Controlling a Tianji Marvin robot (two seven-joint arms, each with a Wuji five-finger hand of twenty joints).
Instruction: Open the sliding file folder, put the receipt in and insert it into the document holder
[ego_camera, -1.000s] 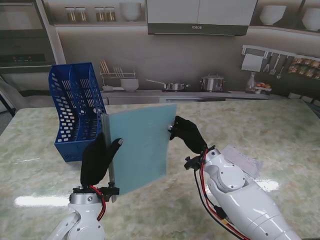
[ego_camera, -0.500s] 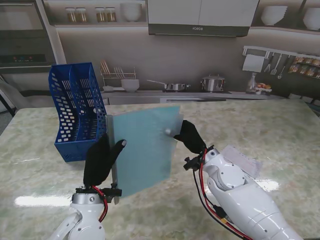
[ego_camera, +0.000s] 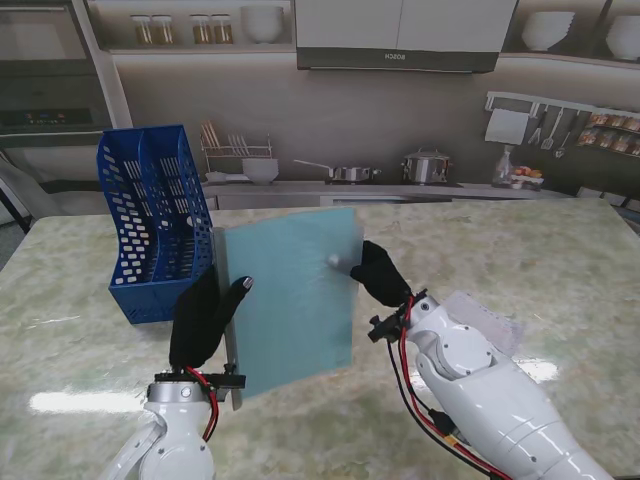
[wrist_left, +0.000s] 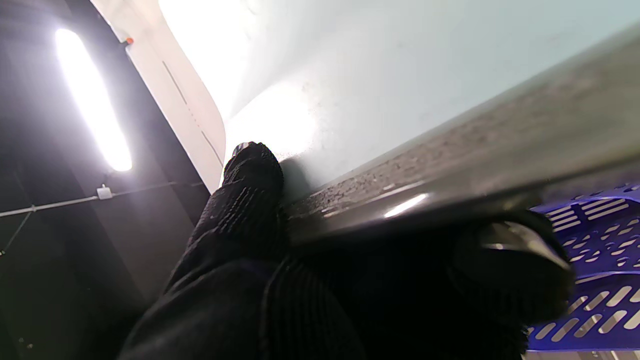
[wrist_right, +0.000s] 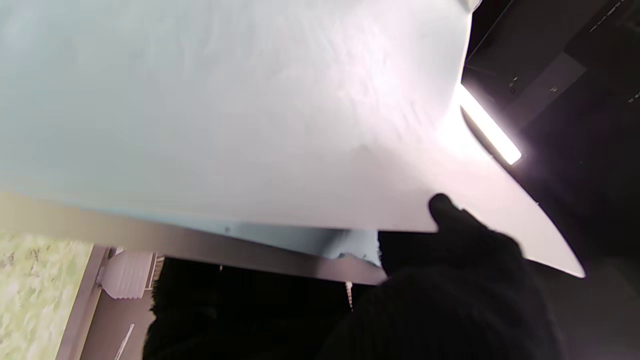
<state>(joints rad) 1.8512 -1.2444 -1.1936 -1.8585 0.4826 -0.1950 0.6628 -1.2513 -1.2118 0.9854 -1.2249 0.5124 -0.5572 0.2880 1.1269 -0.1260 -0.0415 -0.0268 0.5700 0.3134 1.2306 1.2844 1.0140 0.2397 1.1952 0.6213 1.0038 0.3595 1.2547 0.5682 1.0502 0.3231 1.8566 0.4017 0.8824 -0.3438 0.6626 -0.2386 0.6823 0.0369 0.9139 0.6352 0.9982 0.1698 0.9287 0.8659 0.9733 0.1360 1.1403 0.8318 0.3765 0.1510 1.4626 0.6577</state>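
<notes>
The pale blue file folder (ego_camera: 290, 295) stood upright above the table — the left hand (ego_camera: 200, 318) clamped its grey spine bar, thumb across the cover, while the right hand (ego_camera: 378, 272) had its thumb under the front cover at the opposite edge; the receipt (ego_camera: 487, 318) lay beside the right arm.

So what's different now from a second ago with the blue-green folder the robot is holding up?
The folder turned a little: its free edge swung to the robot's right and its face now shows wider. The right hand stayed near that edge, its thumb now under the front cover. The left hand kept its grip on the grey spine bar. The blue document holder and the receipt on the table stayed put.
</notes>
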